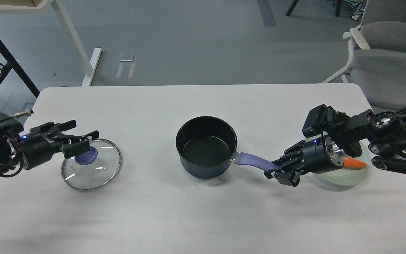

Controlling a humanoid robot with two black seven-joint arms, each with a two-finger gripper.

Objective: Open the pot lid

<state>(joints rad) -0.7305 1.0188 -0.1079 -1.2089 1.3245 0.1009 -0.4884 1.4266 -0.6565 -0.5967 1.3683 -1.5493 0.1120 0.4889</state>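
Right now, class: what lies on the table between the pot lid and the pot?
Nothing. In the head view, only bare white table separates the pot lid from the pot.

My left tool [83,140] sits at the left of the white desk [203,218], its fingers spread close to the purple-blue knob [86,156] of the pot lid [91,164], which lies flat on the desk, well apart from the pot [206,147]. The pot stands uncovered in the middle, its black inside showing, its handle [256,162] pointing right. My right tool [277,168] has its fingers on either side of the handle's end; I cannot tell whether they press it. Behind that tool, at the right, a pale green plate [344,178] carries an orange carrot [355,163]. Far right, beyond the desk, stands a grey chair [389,53].
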